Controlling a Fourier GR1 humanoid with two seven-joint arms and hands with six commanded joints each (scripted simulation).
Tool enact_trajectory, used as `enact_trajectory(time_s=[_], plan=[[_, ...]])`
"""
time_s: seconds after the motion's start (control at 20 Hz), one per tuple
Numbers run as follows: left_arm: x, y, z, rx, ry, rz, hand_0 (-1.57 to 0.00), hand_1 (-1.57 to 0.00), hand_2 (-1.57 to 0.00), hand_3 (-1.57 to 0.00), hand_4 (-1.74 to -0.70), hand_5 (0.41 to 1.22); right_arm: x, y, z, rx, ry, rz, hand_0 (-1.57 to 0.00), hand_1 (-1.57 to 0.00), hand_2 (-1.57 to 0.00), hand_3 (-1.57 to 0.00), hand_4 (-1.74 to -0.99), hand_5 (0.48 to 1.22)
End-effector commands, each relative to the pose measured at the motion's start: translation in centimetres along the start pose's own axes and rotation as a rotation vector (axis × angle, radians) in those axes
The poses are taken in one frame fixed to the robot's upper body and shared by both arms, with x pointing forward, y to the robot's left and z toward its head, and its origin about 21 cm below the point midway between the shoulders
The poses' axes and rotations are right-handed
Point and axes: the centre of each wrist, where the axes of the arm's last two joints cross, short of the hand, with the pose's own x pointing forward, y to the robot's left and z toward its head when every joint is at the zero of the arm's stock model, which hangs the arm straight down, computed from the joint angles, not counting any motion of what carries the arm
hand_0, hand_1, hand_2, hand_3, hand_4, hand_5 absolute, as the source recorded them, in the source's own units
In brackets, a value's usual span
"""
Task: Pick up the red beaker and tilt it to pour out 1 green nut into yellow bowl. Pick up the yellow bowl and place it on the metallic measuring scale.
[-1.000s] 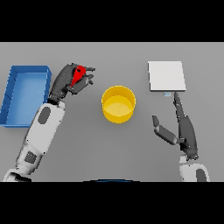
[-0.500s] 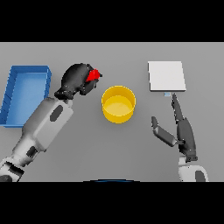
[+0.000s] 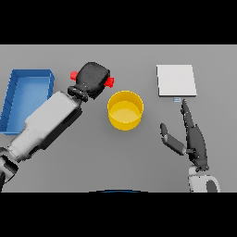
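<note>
The left robot hand (image 3: pixel 94 79) grasped the red beaker (image 3: pixel 109 82) (mostly hidden), tipped just left of the yellow bowl (image 3: pixel 125 109). The right robot hand (image 3: pixel 192 138) lay released near the scale (image 3: pixel 176 80).

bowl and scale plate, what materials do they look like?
Yellow bowl: likely plastic, one even matte yellow with no glints. Scale: a flat pale grey-white plate, plain and dull; nothing here tells brushed metal from painted plastic.

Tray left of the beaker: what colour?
Blue tray, seen in the head view, at the table's left side.
</note>
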Motion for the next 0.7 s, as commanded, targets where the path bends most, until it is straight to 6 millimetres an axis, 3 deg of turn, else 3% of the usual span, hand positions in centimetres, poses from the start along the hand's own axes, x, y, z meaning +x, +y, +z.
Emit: enact_trajectory(time_s=[0.0, 0.1, 0.3, 0.65], plan=[[0.2, 0.2, -0.3, -0.028, -0.016, -0.054, -1.57, -1.57, -1.57, -1.39, -1.69, 1.211, -0.1, 0.2, -0.1, -0.006, 0.002, -0.008, 0.0, 0.0, 0.0, 0.0, -1.287, 0.69], [0.9, 1.1, -0.7, -0.049, -0.066, -0.157, -1.57, -1.57, -1.57, -1.28, -1.7, 1.215, 0.2, -0.1, 0.0, -0.022, -0.014, -0.018, 0.0, 0.0, 0.0, 0.0, -1.292, 0.678], [2.4, 1.3, -1.3, -0.12, -0.169, -0.346, -1.57, -1.57, -1.57, -1.45, -1.72, 1.218, 0.0, 0.7, 0.2, -0.016, 0.001, -0.062, 0.0, 0.0, 0.0, 0.0, -1.294, 0.653], [4.2, 1.0, -2.0, -0.195, -0.218, -0.655, -1.57, -1.57, -1.57, -1.55, -1.74, 1.22, -0.4, 0.7, -0.1, -0.038, 0.019, -0.031, 0.0, 0.0, 0.0, 0.0, -1.288, 0.627]])
